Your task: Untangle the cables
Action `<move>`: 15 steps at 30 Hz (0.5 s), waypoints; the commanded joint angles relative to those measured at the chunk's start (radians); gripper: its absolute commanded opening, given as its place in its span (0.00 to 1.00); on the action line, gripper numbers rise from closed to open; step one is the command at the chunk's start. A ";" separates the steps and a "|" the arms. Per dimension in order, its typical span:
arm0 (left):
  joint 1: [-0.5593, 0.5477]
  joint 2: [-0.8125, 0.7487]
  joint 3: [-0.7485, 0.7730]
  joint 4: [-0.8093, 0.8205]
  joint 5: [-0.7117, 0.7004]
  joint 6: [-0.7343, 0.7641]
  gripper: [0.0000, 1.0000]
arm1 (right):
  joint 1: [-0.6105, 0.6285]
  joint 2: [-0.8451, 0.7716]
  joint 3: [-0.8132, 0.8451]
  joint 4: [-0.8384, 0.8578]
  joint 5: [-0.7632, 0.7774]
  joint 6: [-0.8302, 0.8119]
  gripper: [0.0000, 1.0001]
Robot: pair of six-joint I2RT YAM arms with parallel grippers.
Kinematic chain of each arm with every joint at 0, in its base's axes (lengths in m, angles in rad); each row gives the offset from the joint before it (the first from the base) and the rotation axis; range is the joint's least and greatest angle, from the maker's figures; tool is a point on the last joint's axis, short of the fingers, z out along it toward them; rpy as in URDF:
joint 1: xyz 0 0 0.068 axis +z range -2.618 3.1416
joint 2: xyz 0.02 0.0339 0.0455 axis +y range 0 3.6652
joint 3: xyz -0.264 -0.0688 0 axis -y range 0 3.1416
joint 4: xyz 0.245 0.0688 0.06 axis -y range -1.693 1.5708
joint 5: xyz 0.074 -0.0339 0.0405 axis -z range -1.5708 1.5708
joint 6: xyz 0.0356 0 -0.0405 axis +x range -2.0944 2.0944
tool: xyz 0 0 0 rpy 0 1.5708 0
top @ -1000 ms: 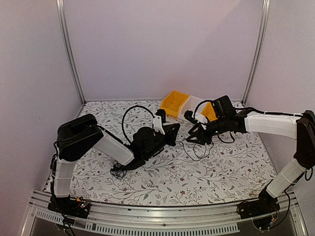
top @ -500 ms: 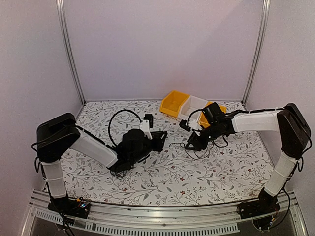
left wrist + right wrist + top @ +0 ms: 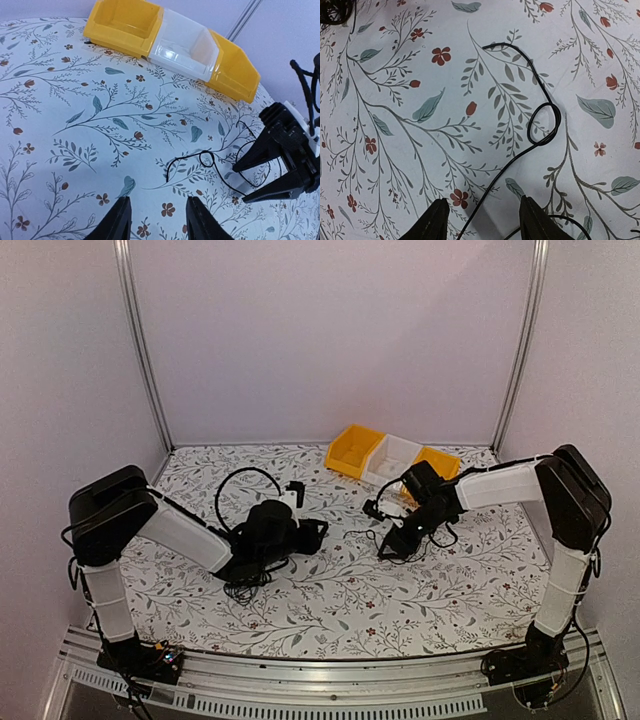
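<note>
One thin black cable (image 3: 207,159) lies on the floral table between my two grippers, with a small loop (image 3: 543,125) partway along it and a free end (image 3: 490,46). My left gripper (image 3: 157,220) is open just short of that free end, with nothing between its fingers. My right gripper (image 3: 484,220) is open low over the table, and the cable runs loose between its fingers. In the top view the left gripper (image 3: 315,533) and right gripper (image 3: 385,545) face each other across the cable (image 3: 365,533). A second scribbly clump of cables (image 3: 240,588) lies under the left arm.
A row of bins stands at the back of the table: yellow (image 3: 355,450), white (image 3: 393,455) and yellow (image 3: 437,462). The left wrist view shows the right gripper (image 3: 239,185) close by on the right. Pale walls and metal posts enclose the table.
My left gripper has opened and drawn back to the left, leaving the cable on the table. The right arm has swung in and lowered its open gripper over the cable.
</note>
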 commanded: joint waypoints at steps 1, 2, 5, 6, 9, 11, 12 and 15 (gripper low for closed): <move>0.018 -0.031 0.008 -0.033 0.042 0.011 0.37 | 0.006 0.009 0.029 -0.112 0.012 -0.023 0.53; 0.019 -0.034 0.007 -0.033 0.050 0.018 0.37 | 0.006 0.004 0.021 -0.124 0.014 -0.036 0.54; 0.020 -0.038 0.016 -0.038 0.069 0.046 0.37 | 0.007 -0.021 0.001 -0.157 0.029 -0.073 0.54; 0.020 -0.037 0.022 -0.045 0.072 0.054 0.38 | 0.007 -0.022 -0.004 -0.171 0.040 -0.083 0.54; 0.026 -0.029 0.054 -0.075 0.090 0.077 0.38 | 0.009 -0.025 -0.031 -0.179 0.066 -0.114 0.49; 0.035 -0.017 0.074 -0.093 0.112 0.087 0.39 | 0.009 -0.026 -0.040 -0.174 0.079 -0.120 0.38; 0.040 -0.012 0.085 -0.099 0.125 0.090 0.39 | 0.010 -0.027 -0.040 -0.175 0.079 -0.122 0.32; 0.058 0.004 0.119 -0.115 0.170 0.104 0.43 | 0.024 -0.029 -0.037 -0.184 0.090 -0.133 0.25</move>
